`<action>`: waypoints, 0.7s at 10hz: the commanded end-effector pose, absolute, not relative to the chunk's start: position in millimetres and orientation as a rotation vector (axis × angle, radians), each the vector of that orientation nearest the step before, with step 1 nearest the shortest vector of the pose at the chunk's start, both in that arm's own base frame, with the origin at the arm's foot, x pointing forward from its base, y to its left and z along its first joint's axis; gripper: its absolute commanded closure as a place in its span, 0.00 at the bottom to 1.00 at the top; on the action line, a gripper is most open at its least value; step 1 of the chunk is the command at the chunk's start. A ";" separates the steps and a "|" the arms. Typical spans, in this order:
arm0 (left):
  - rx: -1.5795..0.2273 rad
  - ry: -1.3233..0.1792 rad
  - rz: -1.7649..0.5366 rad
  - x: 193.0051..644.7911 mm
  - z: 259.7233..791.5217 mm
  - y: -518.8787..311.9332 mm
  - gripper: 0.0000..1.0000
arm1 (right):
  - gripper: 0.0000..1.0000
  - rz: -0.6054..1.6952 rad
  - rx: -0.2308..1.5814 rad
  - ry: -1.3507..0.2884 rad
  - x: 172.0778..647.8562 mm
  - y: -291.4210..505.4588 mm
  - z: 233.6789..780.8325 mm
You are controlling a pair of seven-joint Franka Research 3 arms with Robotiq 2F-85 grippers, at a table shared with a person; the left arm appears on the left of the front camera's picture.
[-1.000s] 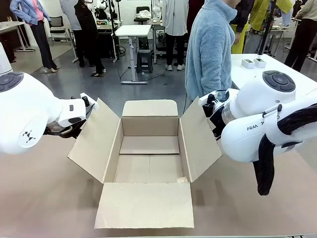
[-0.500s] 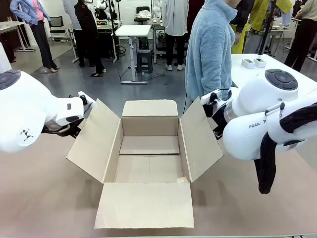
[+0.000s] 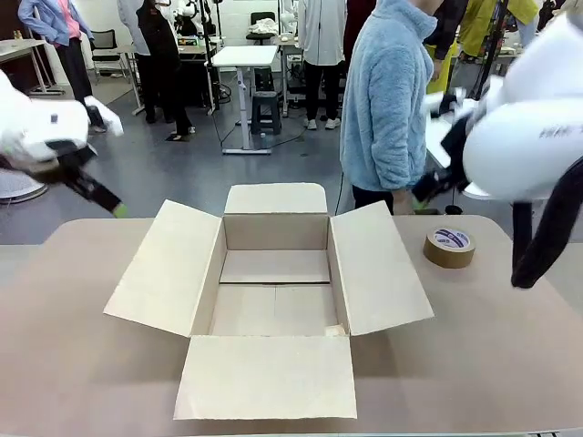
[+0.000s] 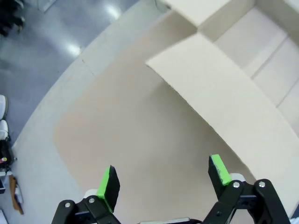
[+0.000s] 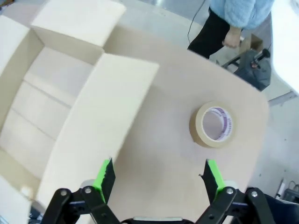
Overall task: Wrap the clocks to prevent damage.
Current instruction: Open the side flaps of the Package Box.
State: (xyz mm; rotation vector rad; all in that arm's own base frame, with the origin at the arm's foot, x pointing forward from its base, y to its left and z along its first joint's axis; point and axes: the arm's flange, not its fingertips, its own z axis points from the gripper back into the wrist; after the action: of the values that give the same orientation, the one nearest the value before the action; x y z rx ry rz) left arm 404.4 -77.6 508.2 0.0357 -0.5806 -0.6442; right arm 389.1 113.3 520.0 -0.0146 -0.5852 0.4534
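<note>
Open cardboard box (image 3: 164, 273), four flaps splayed, mid-desk (image 3: 82, 364), with tape roll (image 3: 449, 247) near the far right edge; left gripper (image 4: 163, 179), jaws wide, above bare desk beside the left flap; right gripper (image 5: 158, 175), jaws wide, above the strip between right flap and roll.

Table (image 3: 82, 364) with box (image 3: 276, 233), tape roll (image 3: 449, 247)

Ahead of you, grey floor (image 3: 182, 164) runs to a far white desk (image 3: 244, 56), a dark stool (image 3: 266, 111) beside it.
</note>
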 end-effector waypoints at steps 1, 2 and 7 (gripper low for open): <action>0.071 -0.544 -0.736 392.2 573.2 -89.4 0.00 | 0.00 0.507 -0.105 -0.538 357.0 156.7 587.6; 0.089 -0.504 -0.773 387.3 601.3 -96.2 0.00 | 0.00 0.511 -0.155 -0.498 346.5 169.2 613.3; 0.090 -0.492 -0.765 370.7 634.9 -105.6 0.00 | 0.00 0.522 -0.187 -0.492 313.9 182.7 643.8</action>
State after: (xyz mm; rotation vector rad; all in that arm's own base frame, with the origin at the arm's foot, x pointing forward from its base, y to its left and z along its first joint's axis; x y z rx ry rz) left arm 368.6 -108.6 647.4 0.1020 -0.4740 -0.7731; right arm 310.1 187.1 653.0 -0.2110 -0.4681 0.5142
